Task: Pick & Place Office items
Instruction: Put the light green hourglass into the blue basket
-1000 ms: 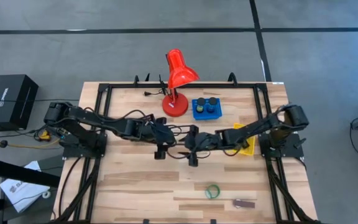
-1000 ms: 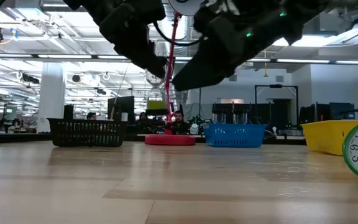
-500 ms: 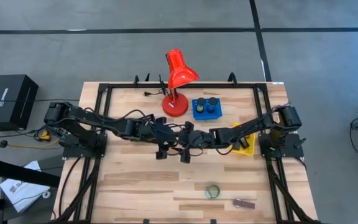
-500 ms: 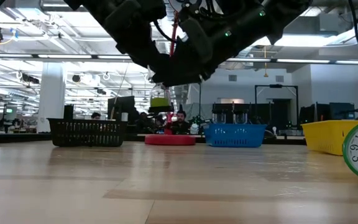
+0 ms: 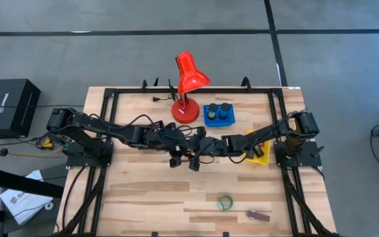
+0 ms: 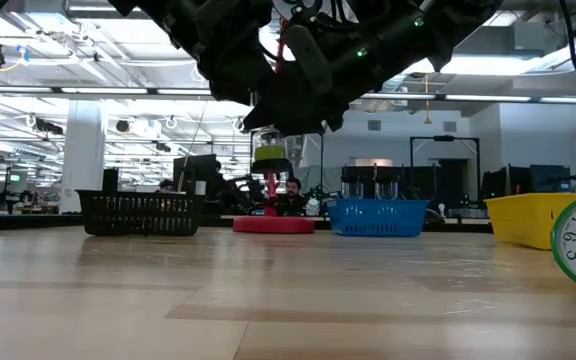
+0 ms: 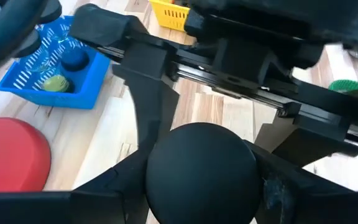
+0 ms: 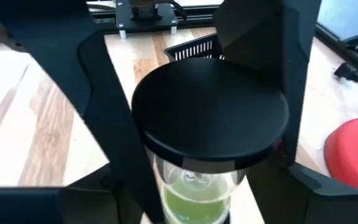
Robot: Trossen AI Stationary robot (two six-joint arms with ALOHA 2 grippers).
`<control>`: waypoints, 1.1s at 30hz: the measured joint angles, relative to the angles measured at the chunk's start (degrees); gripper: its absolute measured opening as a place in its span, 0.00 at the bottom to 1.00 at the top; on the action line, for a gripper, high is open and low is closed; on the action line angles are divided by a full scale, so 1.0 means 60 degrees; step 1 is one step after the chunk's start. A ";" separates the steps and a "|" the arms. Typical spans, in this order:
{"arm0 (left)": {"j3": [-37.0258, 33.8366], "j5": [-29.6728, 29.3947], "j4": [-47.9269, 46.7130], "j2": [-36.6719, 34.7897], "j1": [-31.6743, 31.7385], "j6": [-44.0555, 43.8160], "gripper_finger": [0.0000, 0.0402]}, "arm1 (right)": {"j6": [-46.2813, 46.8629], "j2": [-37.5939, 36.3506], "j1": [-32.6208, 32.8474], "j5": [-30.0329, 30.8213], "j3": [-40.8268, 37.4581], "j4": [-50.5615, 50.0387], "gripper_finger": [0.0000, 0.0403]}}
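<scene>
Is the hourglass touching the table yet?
Apart. The low view shows the hourglass hanging under the left gripper and right gripper, with open background between its lower end and the table.

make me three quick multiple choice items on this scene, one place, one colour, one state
1. Where is the green-rimmed clock?
A. in the blue tray
B. on bare wood at the table side far from the lamp
C. under the lamp's shade

2. What colour is the tray beside the lamp's base?
A. blue
B. black
C. yellow

3. The sand timer is
A. lying on the table
B. held in the air
C. standing in a tray

Key: 1 B, the green-rimmed clock stands alone on the wood, opposite the lamp. 2 A, the tray there is blue. 3 B, the sand timer hangs in the left gripper, clear of the table.
</scene>
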 joint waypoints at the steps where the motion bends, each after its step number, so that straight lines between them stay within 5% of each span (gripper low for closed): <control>1: 0.0000 0.0000 0.0004 0.0001 0.0000 -0.0071 0.52 | 0.0115 -0.0001 0.0001 0.0011 0.0000 -0.0002 0.56; 10: 0.0004 -0.0215 -0.0035 0.0000 -0.0007 -0.0831 0.50 | 0.0583 -0.0001 0.0143 0.0130 -0.0001 -0.0083 0.34; 19: 0.0004 -0.0187 -0.0033 0.0007 -0.0018 -0.0840 0.53 | 0.0887 -0.0004 0.0135 0.0067 0.0007 -0.0310 0.41; 26: 0.0004 -0.0264 -0.0076 0.0011 -0.0015 -0.0874 0.50 | 0.0924 -0.0004 0.0121 0.0097 0.0007 -0.0360 0.31; 33: 0.0005 -0.0264 0.0018 0.0011 -0.0012 -0.0840 0.62 | 0.1237 -0.0004 0.0124 0.0060 0.0007 -0.0399 0.36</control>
